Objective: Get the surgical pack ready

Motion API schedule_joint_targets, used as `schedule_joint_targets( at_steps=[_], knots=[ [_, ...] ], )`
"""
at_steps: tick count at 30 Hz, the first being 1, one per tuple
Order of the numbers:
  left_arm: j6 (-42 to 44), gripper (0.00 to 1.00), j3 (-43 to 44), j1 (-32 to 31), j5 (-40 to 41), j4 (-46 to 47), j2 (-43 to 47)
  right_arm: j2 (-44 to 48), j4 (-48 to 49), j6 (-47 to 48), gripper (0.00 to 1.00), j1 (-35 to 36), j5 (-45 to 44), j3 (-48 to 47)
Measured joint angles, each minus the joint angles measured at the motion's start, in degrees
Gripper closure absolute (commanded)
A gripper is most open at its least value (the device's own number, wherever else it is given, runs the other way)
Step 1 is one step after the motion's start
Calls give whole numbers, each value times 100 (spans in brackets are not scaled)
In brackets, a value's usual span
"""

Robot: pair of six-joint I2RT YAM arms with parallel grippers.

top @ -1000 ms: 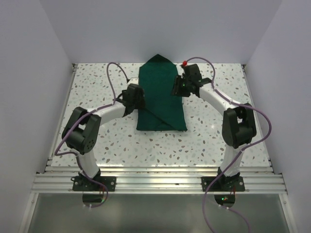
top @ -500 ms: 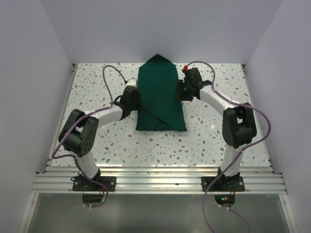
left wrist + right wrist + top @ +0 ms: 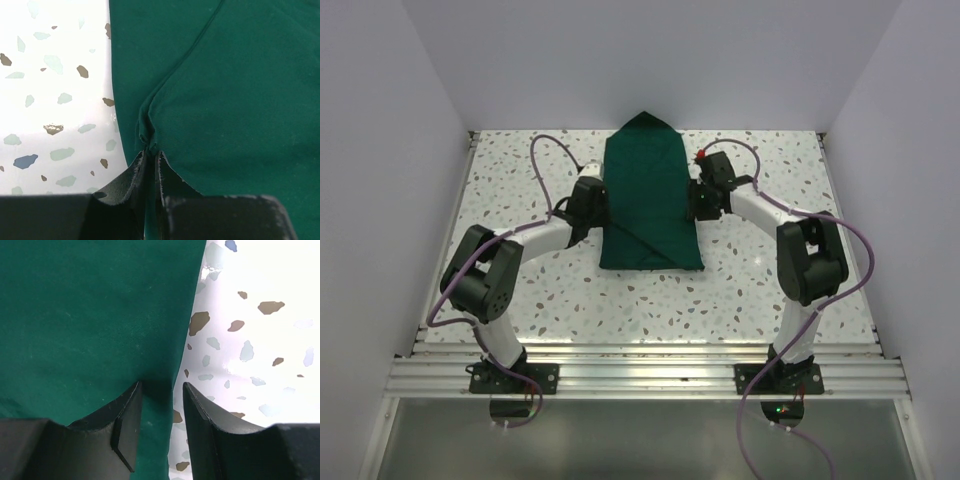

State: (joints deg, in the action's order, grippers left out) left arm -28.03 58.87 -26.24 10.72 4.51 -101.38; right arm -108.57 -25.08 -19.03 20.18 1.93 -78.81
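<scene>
The surgical pack [image 3: 650,200] is a dark green drape folded into a long bundle with a pointed far end, lying mid-table. My left gripper [image 3: 603,206] is at its left edge. In the left wrist view the gripper [image 3: 151,153] is shut on a pinched ridge of the green fabric [image 3: 240,90]. My right gripper [image 3: 696,204] is at the pack's right edge. In the right wrist view it [image 3: 162,386] stands open astride that edge, one finger over the cloth [image 3: 90,315], the other over bare table.
The speckled terrazzo table [image 3: 520,170] runs to white walls on the left, right and back. Purple cables [image 3: 552,150] loop above both arms. An aluminium rail [image 3: 650,365] runs along the near edge by the arm bases.
My left gripper has closed from open onto the drape's left edge. My right gripper has slid nearer along the right edge and down to the cloth.
</scene>
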Motion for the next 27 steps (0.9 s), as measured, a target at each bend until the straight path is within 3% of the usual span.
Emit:
schedule_joint_targets(
  at_steps=[5, 11, 17, 27],
  knots=[
    [0, 100, -61, 37, -96, 125, 0, -2, 164, 2, 67, 0, 79, 173],
    [-4, 100, -164, 70, -179, 326, -2, 0, 396, -9, 89, -2, 166, 382],
    [-39, 100, -481, 90, -280, 649, 142, 160, 693, -101, 99, -15, 212, 684],
    [-199, 100, -1628, -129, -520, 798, 1132, 1333, 1016, -376, 100, 264, 205, 2155]
  ],
)
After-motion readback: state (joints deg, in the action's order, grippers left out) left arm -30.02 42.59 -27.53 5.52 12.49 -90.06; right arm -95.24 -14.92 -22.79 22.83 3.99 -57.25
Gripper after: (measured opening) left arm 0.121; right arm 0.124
